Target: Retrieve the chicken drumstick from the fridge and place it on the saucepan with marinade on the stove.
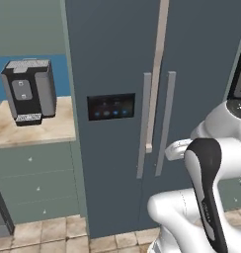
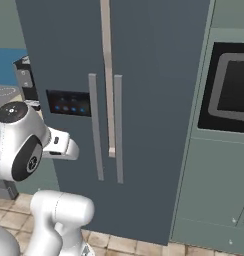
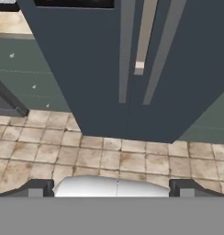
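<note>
The fridge stands straight ahead with both doors closed. Its two long grey bar handles hang side by side, with a pale strip between them. My gripper is open, its two dark fingertips far apart, and it points at the base of the fridge from a short distance. The chicken drumstick is hidden. The saucepan and the marinade are out of view. A sliver of the grey stove with a white ring shows at far left.
A black and grey coffee machine sits on the beige counter left of the fridge, above pale green drawers. A built-in oven is on the right. Tiled floor lies in front.
</note>
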You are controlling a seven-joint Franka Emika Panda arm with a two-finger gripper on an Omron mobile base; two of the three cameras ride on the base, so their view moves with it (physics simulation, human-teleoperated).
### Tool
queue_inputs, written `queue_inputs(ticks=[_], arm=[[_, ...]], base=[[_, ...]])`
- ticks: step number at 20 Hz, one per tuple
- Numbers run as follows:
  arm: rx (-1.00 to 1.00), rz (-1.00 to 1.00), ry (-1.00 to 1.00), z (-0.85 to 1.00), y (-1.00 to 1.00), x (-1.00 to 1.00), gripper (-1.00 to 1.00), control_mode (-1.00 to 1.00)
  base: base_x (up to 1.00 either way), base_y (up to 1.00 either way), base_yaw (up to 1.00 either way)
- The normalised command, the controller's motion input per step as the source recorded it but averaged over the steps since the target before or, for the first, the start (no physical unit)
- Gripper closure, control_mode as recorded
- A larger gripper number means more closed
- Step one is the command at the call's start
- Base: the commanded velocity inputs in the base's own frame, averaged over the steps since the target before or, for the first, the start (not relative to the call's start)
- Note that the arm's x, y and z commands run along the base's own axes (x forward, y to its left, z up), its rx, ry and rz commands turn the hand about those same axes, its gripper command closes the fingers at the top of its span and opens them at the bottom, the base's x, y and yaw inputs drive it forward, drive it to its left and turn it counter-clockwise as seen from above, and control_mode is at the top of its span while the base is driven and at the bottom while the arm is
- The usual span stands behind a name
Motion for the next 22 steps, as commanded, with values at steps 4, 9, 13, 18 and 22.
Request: queue_inputs(ticks=[4, 9, 13, 18, 22], arm=[[0.0, 0.0, 0.0, 0.0, 0.0, 0.0, -1.0, 1.0], [0.0, 0.0, 0.0, 0.0, 0.0, 0.0, -1.0, 1.0], [0.0, 0.0, 0.0, 0.0, 0.0, 0.0, -1.0, 1.0], [0.0, 0.0, 0.0, 0.0, 0.0, 0.0, -1.0, 1.0], [0.0, 0.0, 0.0, 0.0, 0.0, 0.0, -1.0, 1.0]], base=[[-0.6, -0.16, 0.0], [-0.25, -0.21, 0.0], [0.09, -0.16, 0.0], [0.23, -0.28, 0.0], [0.34, -0.35, 0.0]])
